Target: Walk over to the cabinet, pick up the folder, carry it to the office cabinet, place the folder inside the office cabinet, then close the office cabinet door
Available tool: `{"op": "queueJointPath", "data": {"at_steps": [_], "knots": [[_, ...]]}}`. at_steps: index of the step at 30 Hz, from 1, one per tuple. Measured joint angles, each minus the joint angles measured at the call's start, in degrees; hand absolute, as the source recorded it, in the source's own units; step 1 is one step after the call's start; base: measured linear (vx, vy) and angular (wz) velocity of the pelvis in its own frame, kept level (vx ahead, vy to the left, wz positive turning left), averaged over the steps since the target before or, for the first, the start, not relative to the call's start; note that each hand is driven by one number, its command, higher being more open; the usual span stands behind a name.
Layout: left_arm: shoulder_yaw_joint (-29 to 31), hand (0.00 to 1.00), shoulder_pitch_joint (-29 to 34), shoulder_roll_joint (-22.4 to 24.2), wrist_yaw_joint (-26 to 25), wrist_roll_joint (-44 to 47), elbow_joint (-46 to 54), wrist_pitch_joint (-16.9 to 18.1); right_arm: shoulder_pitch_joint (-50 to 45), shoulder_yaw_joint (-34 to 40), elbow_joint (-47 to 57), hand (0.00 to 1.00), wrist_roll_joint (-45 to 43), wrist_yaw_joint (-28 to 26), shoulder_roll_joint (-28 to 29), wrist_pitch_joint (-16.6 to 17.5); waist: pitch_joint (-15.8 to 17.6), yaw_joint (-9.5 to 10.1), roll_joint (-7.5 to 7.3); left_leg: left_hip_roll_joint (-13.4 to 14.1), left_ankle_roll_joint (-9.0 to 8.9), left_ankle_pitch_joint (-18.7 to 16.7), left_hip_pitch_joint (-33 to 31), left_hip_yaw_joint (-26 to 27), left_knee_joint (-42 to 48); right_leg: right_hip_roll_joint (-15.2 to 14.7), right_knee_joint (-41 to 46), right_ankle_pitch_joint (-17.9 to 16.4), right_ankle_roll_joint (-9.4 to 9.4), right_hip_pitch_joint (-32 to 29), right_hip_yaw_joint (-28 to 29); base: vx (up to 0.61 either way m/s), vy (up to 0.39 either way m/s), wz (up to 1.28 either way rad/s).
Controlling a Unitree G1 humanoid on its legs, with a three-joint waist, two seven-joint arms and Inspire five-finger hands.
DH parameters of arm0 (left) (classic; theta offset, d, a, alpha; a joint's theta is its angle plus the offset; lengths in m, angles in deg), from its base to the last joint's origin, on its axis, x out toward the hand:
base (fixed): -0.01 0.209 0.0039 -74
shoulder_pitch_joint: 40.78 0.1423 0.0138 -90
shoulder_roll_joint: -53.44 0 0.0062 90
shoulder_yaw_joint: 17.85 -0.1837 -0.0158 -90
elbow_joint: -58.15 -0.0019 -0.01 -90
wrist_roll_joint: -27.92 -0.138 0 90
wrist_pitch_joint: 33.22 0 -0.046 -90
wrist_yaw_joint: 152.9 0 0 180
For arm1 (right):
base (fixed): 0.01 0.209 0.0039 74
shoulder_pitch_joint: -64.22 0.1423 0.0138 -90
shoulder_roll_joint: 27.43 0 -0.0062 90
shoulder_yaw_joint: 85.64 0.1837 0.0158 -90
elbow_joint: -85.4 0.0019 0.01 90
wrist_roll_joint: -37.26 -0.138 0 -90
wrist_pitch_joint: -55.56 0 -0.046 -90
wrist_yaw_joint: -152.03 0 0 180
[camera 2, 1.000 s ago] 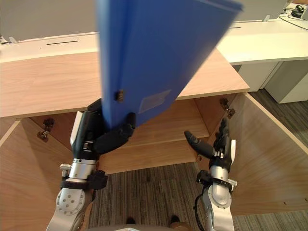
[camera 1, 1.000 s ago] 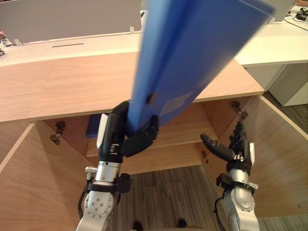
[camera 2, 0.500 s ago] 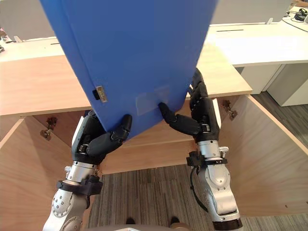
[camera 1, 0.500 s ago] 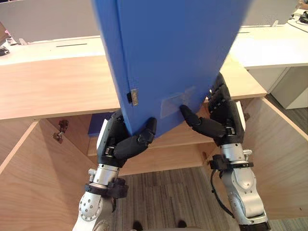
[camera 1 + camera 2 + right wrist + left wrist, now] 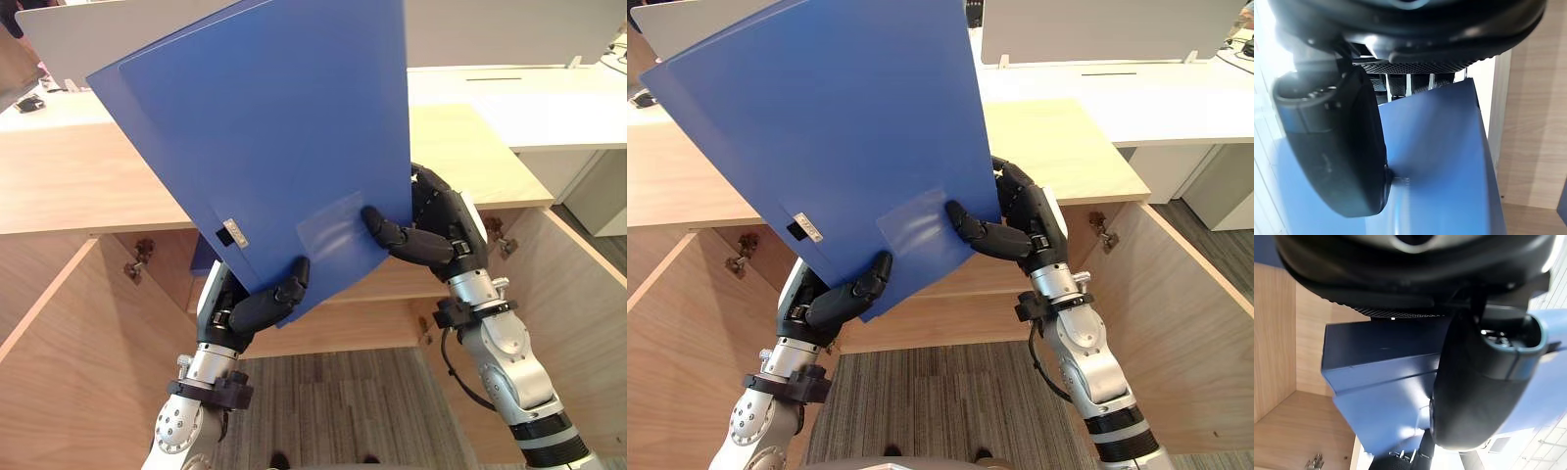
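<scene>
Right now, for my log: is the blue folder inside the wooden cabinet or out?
Out: left hand and right hand hold the flat blue folder before the open wooden cabinet.

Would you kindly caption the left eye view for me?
Robot's left hand and right hand grip blue folder before open cabinet.

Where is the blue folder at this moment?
In the left eye view the folder is held up at centre, between the left hand and right hand, in front of the open cabinet.
</scene>
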Motion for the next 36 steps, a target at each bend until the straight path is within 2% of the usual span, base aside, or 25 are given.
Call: {"op": "queueJointPath", "data": {"at_steps": [4,5,9,12,17,20,24,31,36], "knots": [[1.4,0.00,0.0,-0.1,0.0,-0.1,-0.1,0.0,0.4,-1.1,-0.4,0.00,0.3,-0.6,-0.7,-0.4,-0.7,0.04,-0.06,0.0,0.00,0.0,-0.2,-0.2,0.0,0.0,0.0,0.0,0.00,-0.1,-0.2,0.00,-0.002,0.01],[1.7,1.00,0.0,-0.1,0.1,-0.1,-0.3,0.0,0.4,-1.4,-0.8,0.00,0.2,-0.6,-0.5,-0.4,-1.2,0.03,-0.06,0.0,0.00,0.0,-0.3,-0.3,0.0,0.0,-0.1,0.0,-0.01,-0.1,-0.3,0.01,-0.004,0.04],[3.4,1.00,0.0,1.2,0.3,-0.2,-1.4,0.0,0.4,-1.5,-1.4,0.00,0.4,-1.5,0.5,-0.7,-1.7,0.10,-0.07,0.0,-0.04,0.2,-0.4,-0.6,-0.1,0.0,-0.1,0.0,-0.02,-0.1,-0.6,-0.01,-0.009,0.04],[6.3,1.00,0.0,4.0,0.2,-2.0,-2.1,0.0,0.1,-1.5,-1.8,0.00,0.5,-2.7,3.1,-0.9,-1.7,0.09,-0.05,0.0,-0.01,0.4,-0.5,-0.8,-0.1,0.0,0.0,0.0,-0.07,-0.1,-0.8,-0.02,-0.006,0.02],[16.9,1.00,-0.6,11.2,-2.8,-8.1,-8.8,0.0,-1.4,-1.3,-1.6,0.00,3.0,-5.6,8.3,-0.9,-1.7,0.52,-0.03,0.0,-0.02,0.6,-0.7,-1.4,-0.1,0.0,0.0,-0.1,-0.13,0.0,-1.3,-0.01,-0.008,0.06],[24.7,1.00,-0.8,14.3,-6.4,-7.9,-14.6,0.0,-2.9,1.0,-1.4,0.00,3.8,-5.0,11.0,-0.9,-1.7,1.24,-0.07,0.0,-0.01,0.6,-1.0,-1.9,-0.1,-0.1,-0.1,-0.1,-0.15,0.0,-1.9,0.00,-0.005,0.09],[31.8,1.00,0.8,16.1,-9.4,-5.2,-19.4,-0.2,-3.7,4.6,-1.4,0.00,3.7,-4.4,12.3,-0.9,-1.7,1.69,-0.11,-0.2,-0.02,0.8,-1.6,-3.0,-0.1,-0.3,-0.2,-0.1,-0.15,0.0,-3.0,0.01,-0.001,0.14],[32.9,1.00,2.0,17.3,-9.1,-3.6,-29.5,-1.4,-3.7,5.4,-1.2,0.00,3.5,-4.1,14.5,-0.9,-1.7,1.62,-0.20,-0.2,-0.14,0.9,-2.4,-3.4,-0.1,-0.3,-0.3,-0.2,-0.17,-0.6,-3.5,-0.01,-0.003,0.03],[33.0,1.00,1.6,18.0,-7.5,-4.5,-44.5,-3.2,-5.4,3.5,-1.3,0.00,3.5,-4.4,14.3,-0.9,-1.6,1.57,-0.37,-0.1,-0.15,0.9,-3.1,-3.5,-0.1,-0.4,-0.5,-0.2,-0.17,-1.1,-3.7,0.00,-0.001,0.01]]}}
